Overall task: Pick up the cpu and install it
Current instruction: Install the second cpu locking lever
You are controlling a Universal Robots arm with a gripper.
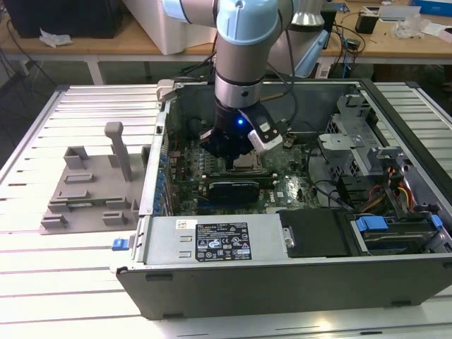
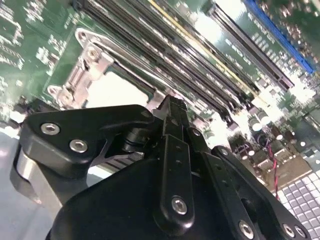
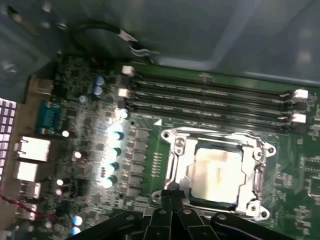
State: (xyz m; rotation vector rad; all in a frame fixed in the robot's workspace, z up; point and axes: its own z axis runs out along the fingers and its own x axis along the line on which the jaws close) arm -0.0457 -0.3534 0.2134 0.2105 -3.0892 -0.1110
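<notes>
One cpu [image 3: 214,169] in socket [image 3: 172,152]

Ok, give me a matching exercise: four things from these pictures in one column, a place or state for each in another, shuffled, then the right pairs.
Things:
1. cpu
2. tool
3. grey fixture plate
4. memory slots

Places or states:
A. on the slatted table, outside the case
B. lying flat inside the socket frame
C. long and dark, running beside the socket
D. low over the motherboard, at the socket's edge

Pairs: 1-B, 2-D, 3-A, 4-C
</notes>
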